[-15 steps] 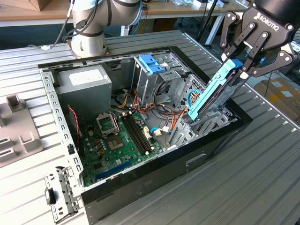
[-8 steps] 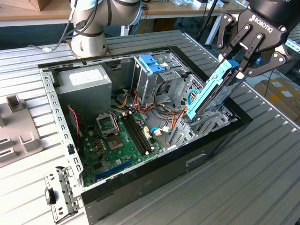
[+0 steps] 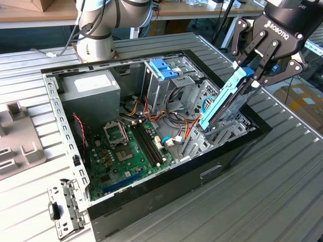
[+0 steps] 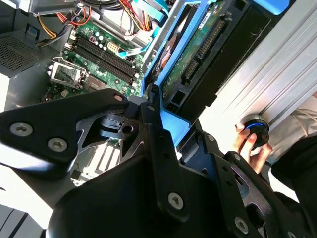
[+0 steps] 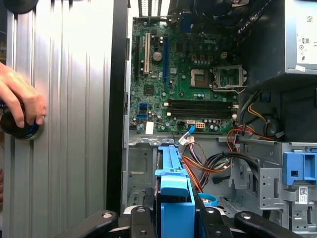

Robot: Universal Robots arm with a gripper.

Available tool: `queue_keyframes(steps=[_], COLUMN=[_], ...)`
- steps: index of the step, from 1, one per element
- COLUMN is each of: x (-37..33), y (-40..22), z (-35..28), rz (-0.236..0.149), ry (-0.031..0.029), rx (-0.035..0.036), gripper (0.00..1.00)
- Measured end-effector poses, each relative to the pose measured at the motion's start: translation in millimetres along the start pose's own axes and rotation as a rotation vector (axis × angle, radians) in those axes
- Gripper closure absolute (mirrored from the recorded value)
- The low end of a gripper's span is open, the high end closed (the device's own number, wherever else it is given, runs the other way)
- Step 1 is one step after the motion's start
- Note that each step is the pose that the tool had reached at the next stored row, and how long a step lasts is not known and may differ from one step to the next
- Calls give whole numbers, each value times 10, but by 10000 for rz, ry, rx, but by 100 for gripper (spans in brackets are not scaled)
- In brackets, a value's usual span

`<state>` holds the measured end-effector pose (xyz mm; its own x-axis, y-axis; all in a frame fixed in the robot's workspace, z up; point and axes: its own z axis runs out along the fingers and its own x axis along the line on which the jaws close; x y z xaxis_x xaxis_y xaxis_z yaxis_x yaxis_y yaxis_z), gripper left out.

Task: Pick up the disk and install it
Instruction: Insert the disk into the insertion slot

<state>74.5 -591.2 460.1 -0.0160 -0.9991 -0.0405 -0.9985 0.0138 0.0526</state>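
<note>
I have the gripper [image 3: 251, 75] in the upper right of the exterior view, its black fingers clenched on the upper end of the disk [image 3: 224, 103]. The disk is tilted. Its high end is in the fingers and its low end reaches down into the open computer case [image 3: 151, 201], among the metal bays on the exterior view's right side of the case. I cannot tell whether that low end touches the bay metal or hangs just above it. The light-blue rail runs along the edge that faces the camera.

In the second wrist view the fingers [image 4: 153, 124] press on the blue rail from both sides, and the disk [image 4: 198, 54] shows its green circuit side and a dark connector. In the first wrist view the blue end of the disk [image 5: 173, 193] sits between the finger links, with the motherboard [image 5: 188, 79] beyond it.

In the exterior view, the case lies on its side on a ribbed metal table [image 3: 282, 191]. The motherboard [image 3: 126, 151] sits low in the middle, a grey power supply [image 3: 91, 91] is toward the upper left, and a tall drive cage with a blue bracket [image 3: 164, 68] is at upper centre, apart from the disk. The arm's base [image 3: 96, 40] stands behind the case.

Both wrist views show a person's hand [image 5: 20, 104] resting on a round dark knob [image 5: 20, 130] on the table, outside the case wall.
</note>
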Motion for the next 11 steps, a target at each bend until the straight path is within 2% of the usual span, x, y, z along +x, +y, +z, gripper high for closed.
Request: queue_keyframes(steps=[11], x=[1], y=[-7], z=[59], rz=[186], ry=[-9], rx=[7], gripper=[63])
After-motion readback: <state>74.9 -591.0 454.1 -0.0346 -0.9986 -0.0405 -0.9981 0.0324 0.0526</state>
